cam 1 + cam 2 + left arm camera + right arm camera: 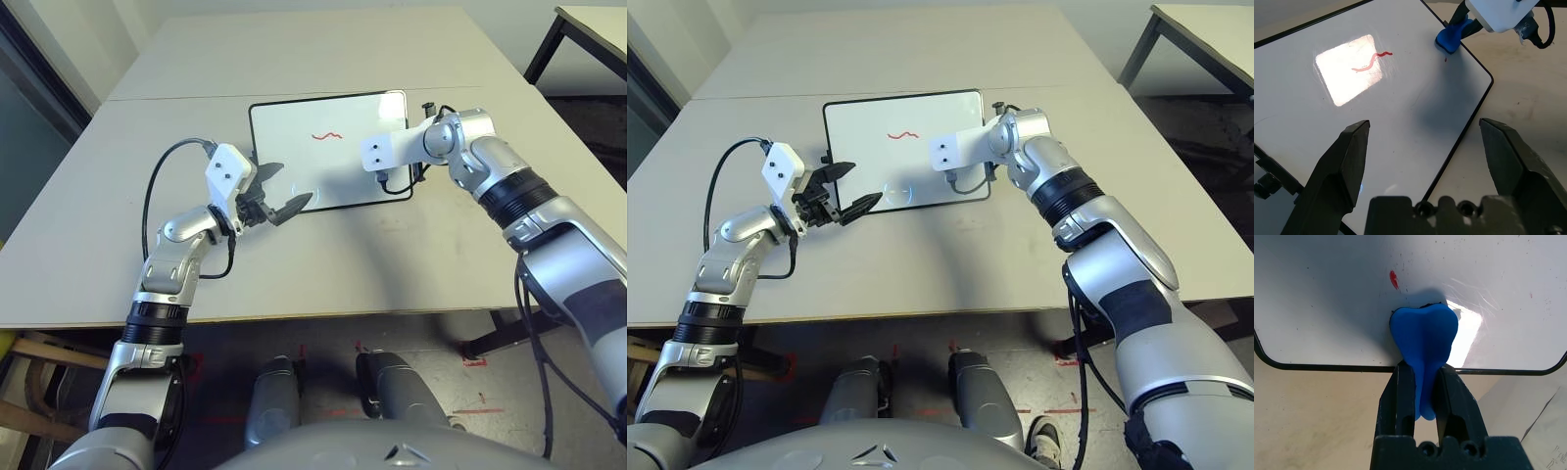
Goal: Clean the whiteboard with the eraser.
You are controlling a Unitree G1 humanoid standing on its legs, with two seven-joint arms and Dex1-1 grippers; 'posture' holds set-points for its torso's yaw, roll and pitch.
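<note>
The left gripper (277, 193) sits nearest the robot, at the whiteboard's near-left corner, its two black fingers (1344, 161) spread wide with nothing between them. In the left wrist view those fingers straddle the board's near edge, one over the white surface and the other over the bare table (343, 259) beside it. A black cable (157, 186) loops from the left wrist across the tabletop.

The whiteboard (323, 157) lies flat on the grey table, in front of the robot and slightly toward its right — a white rectangle with a thin dark frame and rounded corners. A small red squiggle (326, 136) is drawn near the middle of its far half, and in the right wrist view a short red fleck (1394, 279) shows on the surface just beyond the eraser. A bright window reflection lies around the squiggle in the left wrist view.

The right gripper (1422, 382) is clamped on the blue eraser (1424, 338) — the fingers pinch its narrow waist, and its broader end presses against the white surface just inside the frame at the board's right edge. From the head views the white wrist housing (392, 152) covers the eraser; in the left wrist view the blue block (1452, 35) shows under it, on the board close to the corner.

Beyond the board a seam crosses the tabletop, and a second table (593, 29) stands off to the far right.
</note>
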